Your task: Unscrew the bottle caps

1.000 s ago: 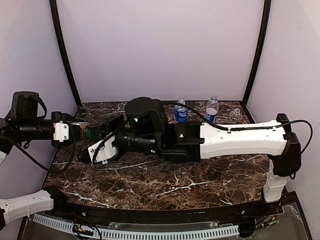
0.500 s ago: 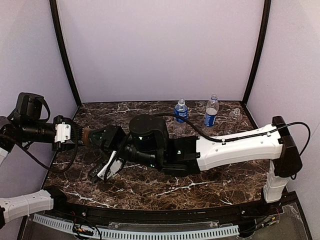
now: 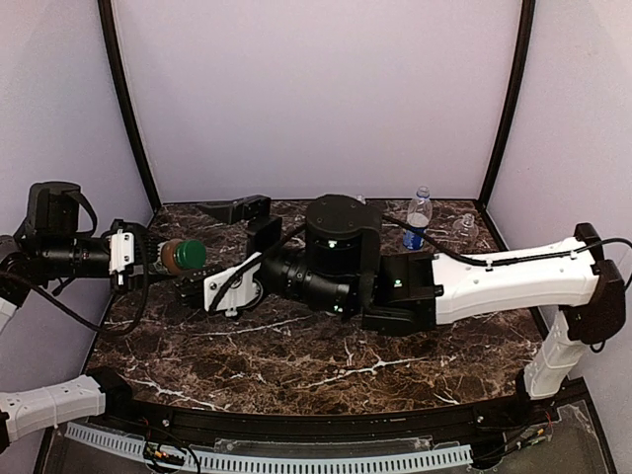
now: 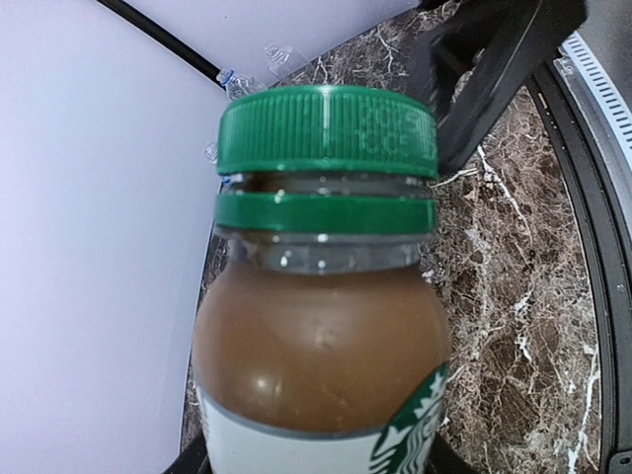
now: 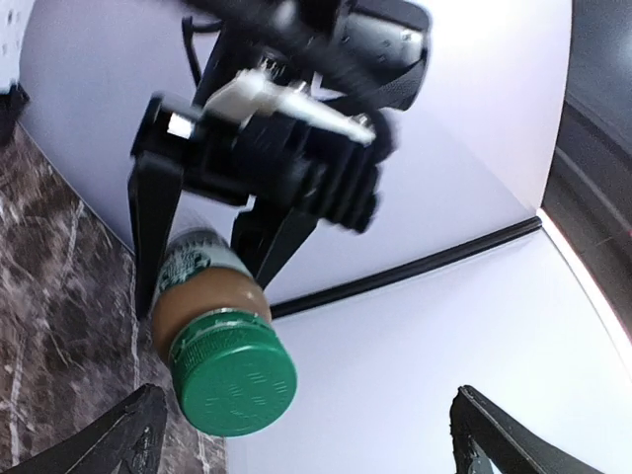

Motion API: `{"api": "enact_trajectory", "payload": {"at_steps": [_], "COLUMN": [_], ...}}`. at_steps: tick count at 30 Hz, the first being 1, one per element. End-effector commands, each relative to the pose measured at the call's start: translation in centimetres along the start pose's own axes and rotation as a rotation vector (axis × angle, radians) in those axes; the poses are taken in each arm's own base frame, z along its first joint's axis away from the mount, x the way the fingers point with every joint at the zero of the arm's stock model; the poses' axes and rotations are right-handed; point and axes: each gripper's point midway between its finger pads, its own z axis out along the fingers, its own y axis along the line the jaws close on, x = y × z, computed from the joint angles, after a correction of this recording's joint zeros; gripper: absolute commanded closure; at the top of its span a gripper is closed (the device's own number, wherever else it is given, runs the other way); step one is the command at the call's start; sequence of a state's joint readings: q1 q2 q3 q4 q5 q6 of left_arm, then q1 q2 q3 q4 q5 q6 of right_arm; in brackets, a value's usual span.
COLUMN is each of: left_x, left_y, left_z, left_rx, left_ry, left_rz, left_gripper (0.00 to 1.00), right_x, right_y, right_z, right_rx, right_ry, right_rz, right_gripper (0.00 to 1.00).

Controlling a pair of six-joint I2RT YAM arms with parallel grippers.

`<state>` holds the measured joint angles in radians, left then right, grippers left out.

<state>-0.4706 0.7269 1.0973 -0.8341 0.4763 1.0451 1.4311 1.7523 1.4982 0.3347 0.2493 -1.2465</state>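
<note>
Left gripper clamps one brown bottle, one green cap on; right gripper gapes.

Brownish bottle, pale label, is held off the table at 9 o'clock in the left gripper, horizontal, green ribbed cap pointed to 3 o'clock. The cap is on, with a gap seen above its ring. Blue-labelled clear bottle is stood upright at 1 o'clock. Unlabelled clear bottle is seen near it toward 2 o'clock, pose not resolved.
</note>
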Motion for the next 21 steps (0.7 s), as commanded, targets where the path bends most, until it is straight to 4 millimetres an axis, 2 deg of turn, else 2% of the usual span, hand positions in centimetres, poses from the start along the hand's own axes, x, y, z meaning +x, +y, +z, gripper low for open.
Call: {"api": "enact_trajectory", "payload": {"at_steps": [1,4,7,9,10,14,15,17,18,21], "left_x": [-0.4,-0.2,-0.5,-0.3,0.0,0.2,0.1,0.6,1.3,0.3], "left_y": [2.3,3.4,5.2,6.6,7.2,8.6,8.9,9.7,9.9,10.7], "left_z": [0.5,0.4,0.0,-0.2,-0.4,-0.7,-0.5,-0.3,-0.1,-0.7], "left_rx": [-0.111,-0.178,-0.294,-0.379,-0.415,-0.542,-0.578,-0.647,-0.668,-0.750], "left_ry": [-0.025,-0.018,-0.021,-0.001,0.019,0.063,0.075,0.139,0.180,0.175], "left_rz": [0.011,0.069,0.144,0.195,0.215,0.375,0.446,0.539,0.555,0.614], "left_gripper": [0.79,0.78,0.77,0.77,0.77,0.78,0.78,0.80,0.80,0.81], "right_x": [-3.3,-2.4,1.7,4.4,5.0,6.9,6.7,4.8,4.2,4.0], "right_y": [-2.9,-4.9,-7.3,-6.8,-6.2,-4.3,-4.2,-4.8,-4.8,-4.2], "right_z": [-2.6,-2.9,-1.8,-0.6,0.0,2.5,2.8,3.1,3.3,3.9], "right_rx": [-0.122,-0.213,-0.202,-0.172,-0.170,-0.125,-0.135,-0.201,-0.208,-0.212], "right_ry": [-0.151,-0.198,-0.164,-0.090,-0.063,0.057,0.031,-0.077,-0.088,-0.081], "right_rz": [0.542,0.939,1.432,1.690,1.753,1.862,1.864,1.835,1.816,1.793], "right_gripper": [0.01,0.01,0.05,0.12,0.14,0.08,0.06,0.05,0.06,0.10]}}
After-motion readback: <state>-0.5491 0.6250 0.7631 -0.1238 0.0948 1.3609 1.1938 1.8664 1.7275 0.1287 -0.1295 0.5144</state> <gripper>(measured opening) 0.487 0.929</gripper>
